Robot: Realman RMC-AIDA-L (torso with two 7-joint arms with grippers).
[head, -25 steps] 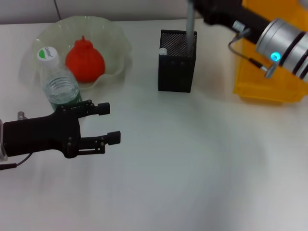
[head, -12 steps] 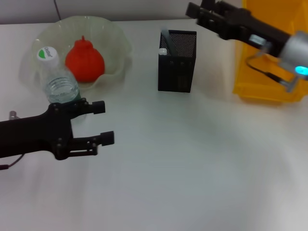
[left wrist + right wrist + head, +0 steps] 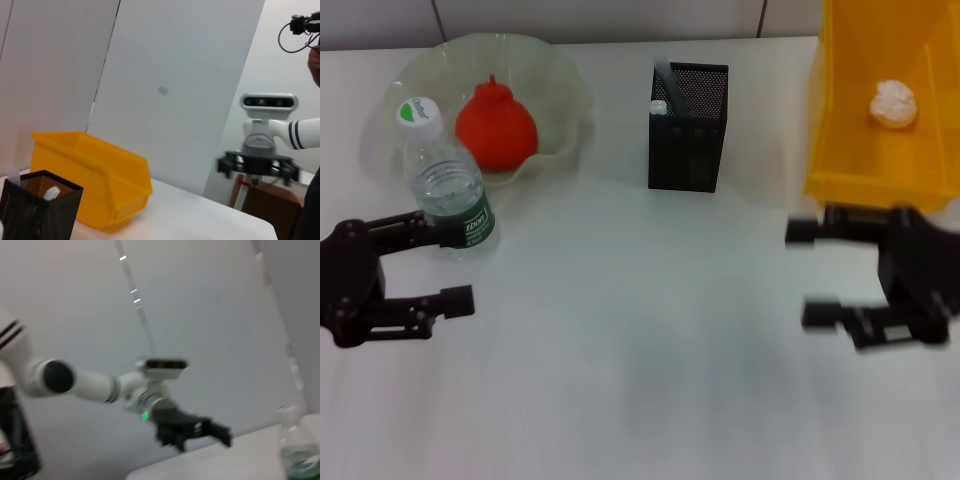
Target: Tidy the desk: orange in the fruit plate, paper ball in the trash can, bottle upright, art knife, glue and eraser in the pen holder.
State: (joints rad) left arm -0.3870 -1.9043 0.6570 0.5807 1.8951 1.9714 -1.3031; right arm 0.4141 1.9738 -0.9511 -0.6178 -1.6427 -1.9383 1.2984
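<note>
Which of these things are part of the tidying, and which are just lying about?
Part of the job:
orange in the plate
paper ball in the trash can
bottle, upright
pen holder, things stand in it

Just lying about:
nothing; only the bare table, with both grippers, left and right, open above it

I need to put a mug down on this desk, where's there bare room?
The widest bare patch lies in the table's middle, between the left gripper and right gripper, nearer the robot than the square black mesh pen holder. It is crowded where the clear plastic bottle stands against the pale green ruffled fruit plate.
</note>
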